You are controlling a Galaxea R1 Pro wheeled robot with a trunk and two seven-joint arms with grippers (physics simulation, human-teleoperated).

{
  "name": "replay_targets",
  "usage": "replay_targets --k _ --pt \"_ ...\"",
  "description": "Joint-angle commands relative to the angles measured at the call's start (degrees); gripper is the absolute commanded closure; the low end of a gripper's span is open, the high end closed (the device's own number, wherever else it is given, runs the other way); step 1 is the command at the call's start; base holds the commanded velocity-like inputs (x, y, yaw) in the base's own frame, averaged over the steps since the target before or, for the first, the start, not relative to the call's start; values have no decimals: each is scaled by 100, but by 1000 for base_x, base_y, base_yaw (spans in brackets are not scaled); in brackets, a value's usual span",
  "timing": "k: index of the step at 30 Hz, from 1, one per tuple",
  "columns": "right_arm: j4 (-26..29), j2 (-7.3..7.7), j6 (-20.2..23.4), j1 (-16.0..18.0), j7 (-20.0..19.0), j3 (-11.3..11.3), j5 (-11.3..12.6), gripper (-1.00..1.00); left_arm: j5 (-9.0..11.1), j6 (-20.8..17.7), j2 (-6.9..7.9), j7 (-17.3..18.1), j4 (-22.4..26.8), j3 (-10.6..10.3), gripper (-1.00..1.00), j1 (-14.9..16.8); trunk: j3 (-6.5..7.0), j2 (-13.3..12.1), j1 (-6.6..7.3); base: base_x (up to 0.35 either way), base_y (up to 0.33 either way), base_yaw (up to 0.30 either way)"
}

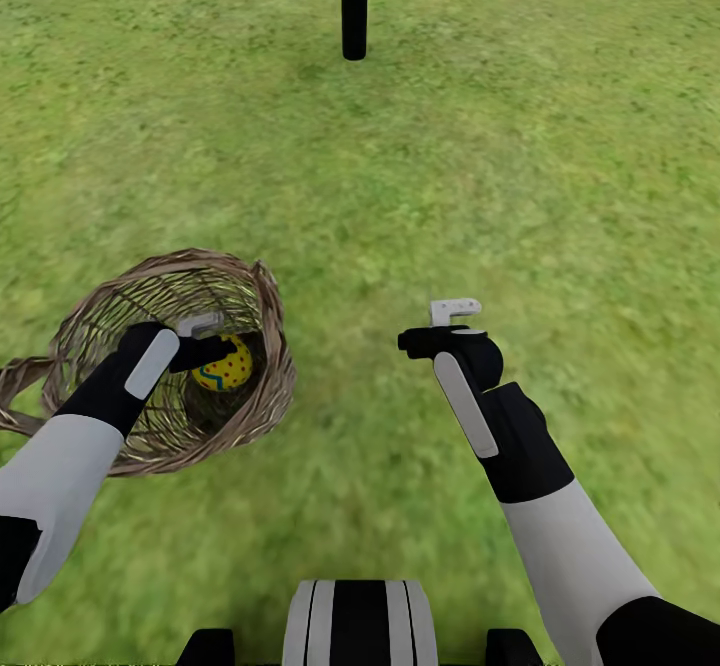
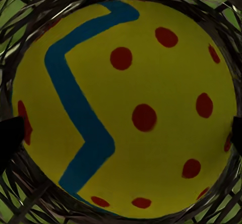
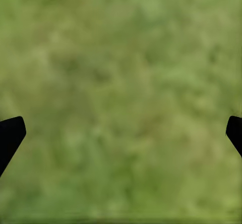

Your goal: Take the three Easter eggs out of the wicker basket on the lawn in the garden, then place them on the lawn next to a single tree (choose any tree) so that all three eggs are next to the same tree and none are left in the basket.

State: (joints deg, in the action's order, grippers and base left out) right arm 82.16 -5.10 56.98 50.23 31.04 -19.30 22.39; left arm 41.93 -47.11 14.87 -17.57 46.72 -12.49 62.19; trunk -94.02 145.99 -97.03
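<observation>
My left gripper (image 1: 205,338), fingers spread, reaches inside the wicker basket (image 1: 262,291), the Easter egg (image 2: 126,108) dead ahead between them.

One Easter egg (image 1: 226,366) showing, one wicker basket (image 1: 262,298), one black tree trunk (image 1: 353,1), two grippers, left (image 1: 205,338) and right (image 1: 440,328)

A grassy outdoor garden: mottled green lawn (image 1: 520,146) all around, 1 black tree trunk (image 1: 353,1) rising.
</observation>
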Motion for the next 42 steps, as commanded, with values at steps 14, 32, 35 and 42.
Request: replay_targets --k 14,32,35,42 --pt "-16 0 7 4 60 -8 55 -100 59 -6 -1 -54 13 -29 -100 3 -93 7 -9 0 0 0" --pt "-169 -1 -232 4 52 -27 55 -100 58 43 5 -54 12 -34 100 3 -93 7 -9 0 0 0" --pt "-178 0 -243 8 51 -29 55 -100 60 47 1 -54 13 -34 100 3 -93 7 -9 0 0 0" --pt "-183 0 -248 9 53 -30 55 -100 60 49 -1 -54 13 -31 100 -4 -71 6 -6 0 0 0"
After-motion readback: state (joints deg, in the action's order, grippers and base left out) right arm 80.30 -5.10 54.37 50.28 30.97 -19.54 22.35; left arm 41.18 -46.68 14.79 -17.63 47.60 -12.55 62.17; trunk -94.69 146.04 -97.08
